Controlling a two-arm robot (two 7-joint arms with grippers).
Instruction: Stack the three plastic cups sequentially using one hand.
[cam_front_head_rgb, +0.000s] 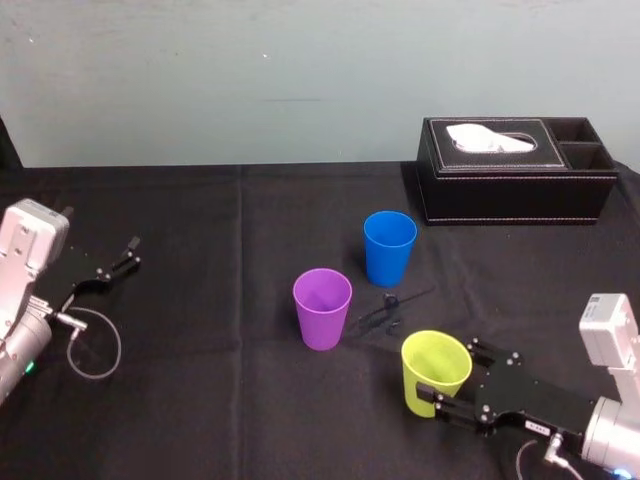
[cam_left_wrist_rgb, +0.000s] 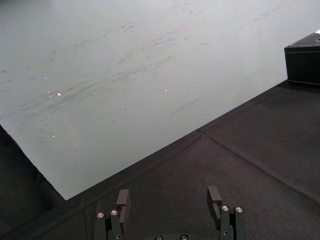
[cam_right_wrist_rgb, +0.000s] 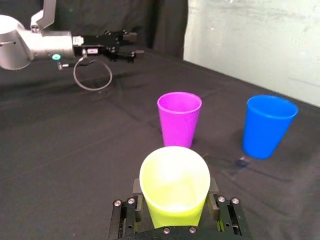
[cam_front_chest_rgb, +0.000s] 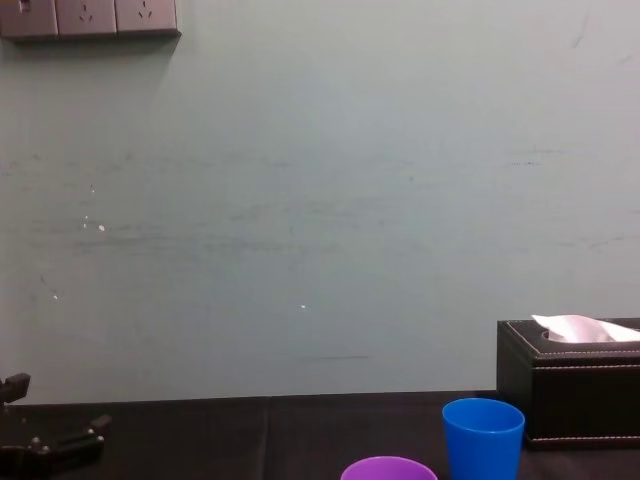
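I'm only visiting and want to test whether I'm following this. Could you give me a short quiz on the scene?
1. True or false: the blue cup stands nearer the tissue box than the purple cup does.
2. Which cup does the right claw hold? A blue, B purple, C yellow-green.
3. Fill in: the left claw, parked on the robot's left, has its fingers ____.

Key: 1 true; 2 C, the yellow-green cup; 3 open.
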